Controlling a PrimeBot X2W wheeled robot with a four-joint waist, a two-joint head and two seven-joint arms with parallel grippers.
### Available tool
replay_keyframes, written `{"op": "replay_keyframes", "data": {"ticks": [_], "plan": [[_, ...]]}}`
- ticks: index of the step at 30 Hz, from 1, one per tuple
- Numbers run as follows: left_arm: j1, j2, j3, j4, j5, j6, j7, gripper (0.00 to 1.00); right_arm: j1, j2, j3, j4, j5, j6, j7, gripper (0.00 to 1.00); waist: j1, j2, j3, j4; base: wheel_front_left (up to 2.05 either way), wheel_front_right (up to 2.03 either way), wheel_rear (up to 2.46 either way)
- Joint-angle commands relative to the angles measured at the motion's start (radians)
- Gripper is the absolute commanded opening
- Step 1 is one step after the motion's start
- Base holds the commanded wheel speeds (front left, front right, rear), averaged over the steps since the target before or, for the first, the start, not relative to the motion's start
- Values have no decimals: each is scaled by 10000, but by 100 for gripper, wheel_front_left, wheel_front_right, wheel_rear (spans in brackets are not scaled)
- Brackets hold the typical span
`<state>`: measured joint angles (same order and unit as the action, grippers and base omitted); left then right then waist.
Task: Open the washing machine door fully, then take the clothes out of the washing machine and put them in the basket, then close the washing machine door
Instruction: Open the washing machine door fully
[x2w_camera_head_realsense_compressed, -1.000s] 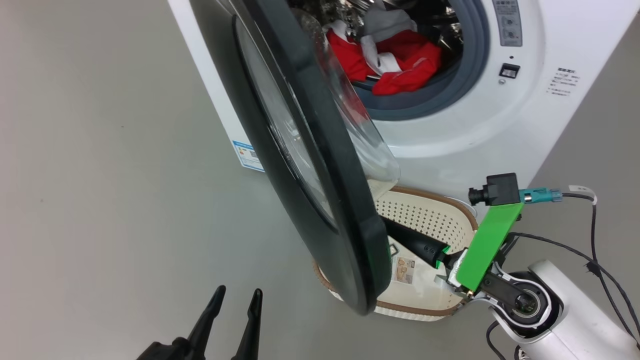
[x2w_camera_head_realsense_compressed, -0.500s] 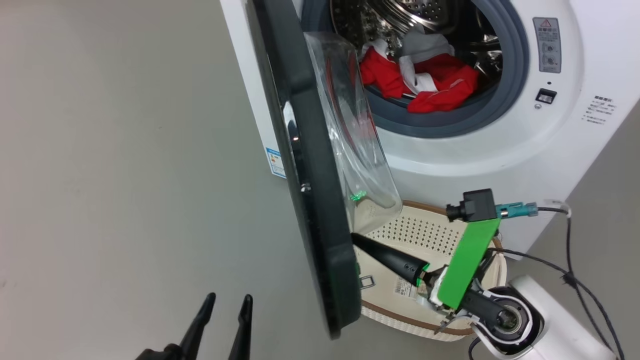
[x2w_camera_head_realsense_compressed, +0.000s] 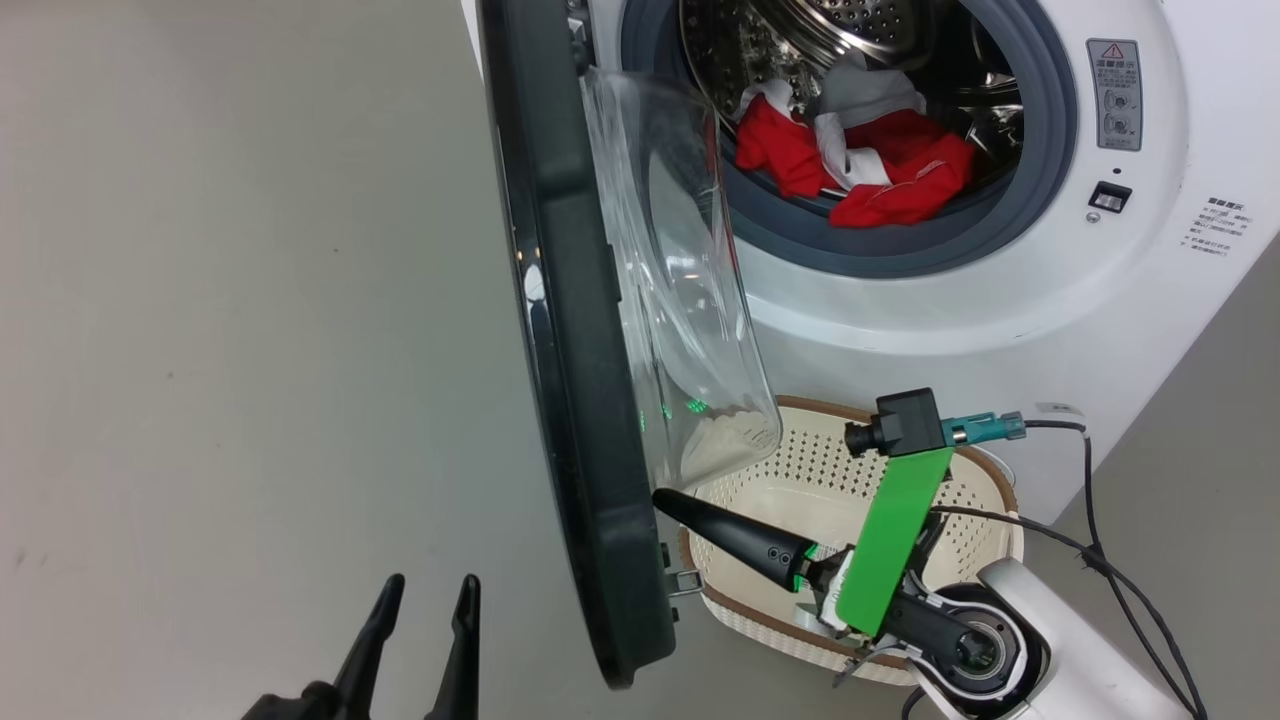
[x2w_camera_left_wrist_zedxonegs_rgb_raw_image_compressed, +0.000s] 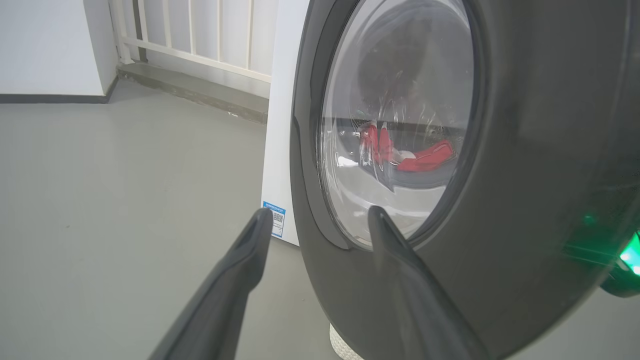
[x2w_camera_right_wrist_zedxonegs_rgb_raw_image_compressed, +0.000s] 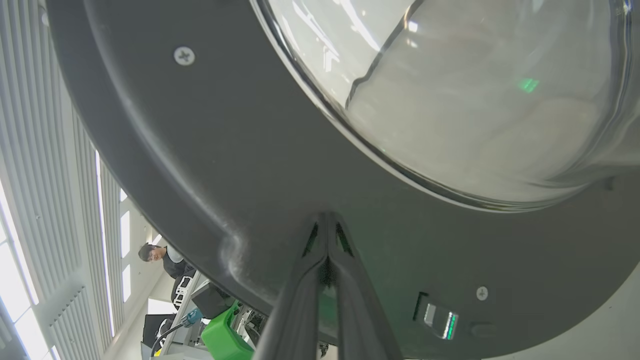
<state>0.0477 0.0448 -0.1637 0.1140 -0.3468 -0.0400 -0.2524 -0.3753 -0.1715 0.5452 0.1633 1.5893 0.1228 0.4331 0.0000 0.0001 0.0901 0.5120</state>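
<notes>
At lower left of the head view, the left tool points up near the washing machine door; the right tool reaches over the basket to the door's inner face; the clothes lie inside the washing machine. Left wrist view: fingers wide before the door. Right wrist view: fingers pressed together on its inner rim.

Door standing wide, laundry inside, basket on the floor.
The washing machine door, a glossy black rim around a bulging clear glass bowl, stands edge-on between the left gripper and the right gripper, whose tips meet its inner face. Red, white and grey clothes lie heaped inside the white washing machine, well beyond the right gripper. The cream perforated basket sits just beneath that gripper.
</notes>
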Motion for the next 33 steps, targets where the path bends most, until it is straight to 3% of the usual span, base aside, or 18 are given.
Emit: {"op": "replay_keyframes", "data": {"ticks": [1,12,14,23,24,25,26,33], "plan": [[27,54,360,-278,-17,85,-94,100,-286,291,221,-274,-184,79,68,0,0,-1,-7,1,0,0,0],[61,54,382,-273,-19,58,-94,100,-235,202,168,-215,-319,79,-141,0,0,-1,-71,-47,0,0,0],[46,54,378,-236,1,27,-94,100,-164,140,138,-194,-339,79,-240,15,0,-1,-101,-63,0,0,0],[18,54,425,-46,145,-131,-94,100,233,-149,12,-142,-434,79,-789,49,0,-1,-279,-150,0,0,0],[23,54,436,-24,164,-150,-94,100,285,-172,-5,-131,-436,79,-870,64,0,-1,-304,-161,0,0,0],[27,54,447,-1,182,-168,-94,100,336,-202,-18,-121,-450,79,-954,86,0,-1,-330,-172,0,0,0],[30,54,458,20,199,-185,-94,100,396,-232,-25,-111,-456,79,-1031,98,0,-1,-356,-183,0,0,0],[110,54,580,103,309,-272,-94,100,997,-567,-25,11,-497,79,-1581,100,0,-1,-538,-339,0,0,0]]}}
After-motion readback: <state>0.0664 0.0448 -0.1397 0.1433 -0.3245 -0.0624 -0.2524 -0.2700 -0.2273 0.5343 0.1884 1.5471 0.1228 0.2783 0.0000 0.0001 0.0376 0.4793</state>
